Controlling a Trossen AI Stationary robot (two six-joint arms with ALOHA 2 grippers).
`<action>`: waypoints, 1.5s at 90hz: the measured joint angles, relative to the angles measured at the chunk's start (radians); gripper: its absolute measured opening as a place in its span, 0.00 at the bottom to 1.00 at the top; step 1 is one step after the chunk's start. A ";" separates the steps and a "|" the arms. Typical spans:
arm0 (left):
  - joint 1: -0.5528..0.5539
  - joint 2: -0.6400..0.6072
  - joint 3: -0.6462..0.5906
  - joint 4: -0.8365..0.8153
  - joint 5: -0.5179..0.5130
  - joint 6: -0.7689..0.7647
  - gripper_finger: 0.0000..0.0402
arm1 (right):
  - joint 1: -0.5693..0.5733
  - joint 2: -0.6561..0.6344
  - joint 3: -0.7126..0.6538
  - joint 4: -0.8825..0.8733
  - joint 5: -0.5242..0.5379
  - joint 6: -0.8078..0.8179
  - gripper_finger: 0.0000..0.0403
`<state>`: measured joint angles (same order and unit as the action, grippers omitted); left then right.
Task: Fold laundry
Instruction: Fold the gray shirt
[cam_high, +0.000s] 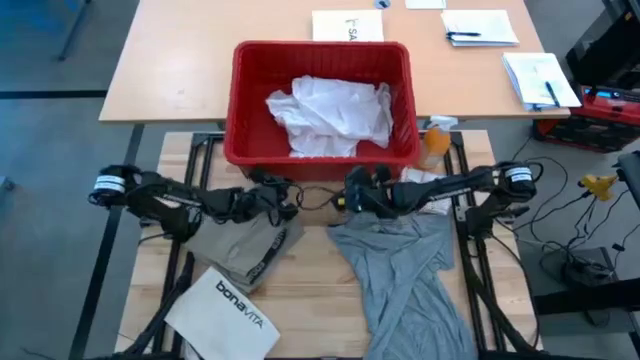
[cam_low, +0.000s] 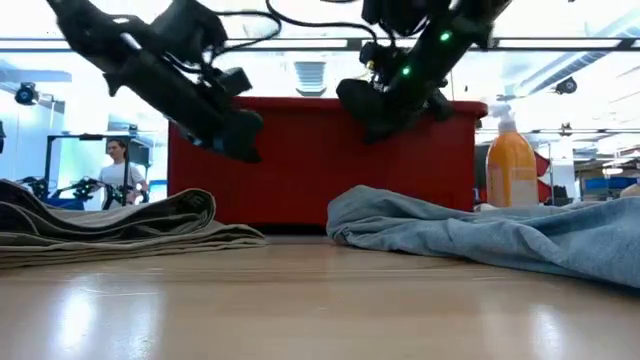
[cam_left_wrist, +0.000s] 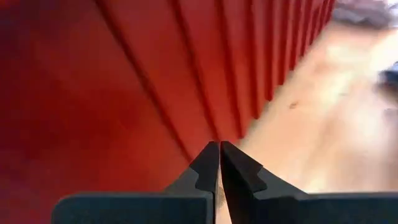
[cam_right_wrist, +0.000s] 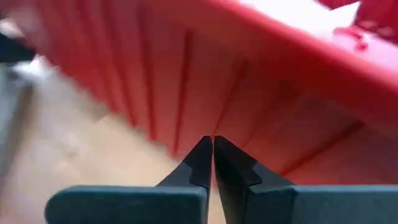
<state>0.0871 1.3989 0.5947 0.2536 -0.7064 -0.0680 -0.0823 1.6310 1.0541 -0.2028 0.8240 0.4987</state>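
Observation:
A folded khaki-tan piece lies on the table at the left. A grey T-shirt lies rumpled and spread at the right. A white shirt lies bunched in the red basket. My left gripper hovers above the tan piece's far edge, shut and empty, close to the basket's near wall. My right gripper hovers above the T-shirt's far end, shut and empty, also facing the basket wall. In the low view both grippers, left and right, hang clear of the cloth.
A white "bonavita" bag lies at the table's near left. An orange bottle stands right of the basket. Papers lie on the far table. A person stands in the room behind.

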 joint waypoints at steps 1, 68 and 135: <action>0.006 0.003 0.005 0.000 0.003 0.004 0.00 | -0.010 0.000 0.003 0.001 -0.002 -0.003 0.01; 0.366 0.018 0.158 -0.181 0.186 0.047 0.00 | -0.171 -0.020 0.086 -0.040 -0.379 -0.109 0.00; -0.116 -0.133 0.157 -0.128 0.501 -0.108 0.00 | 0.495 -0.386 -0.122 -0.438 -0.253 0.610 0.00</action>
<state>-0.0289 1.2660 0.7521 0.1259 -0.2055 -0.1758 0.4122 1.2445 0.9317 -0.6404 0.5705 1.1088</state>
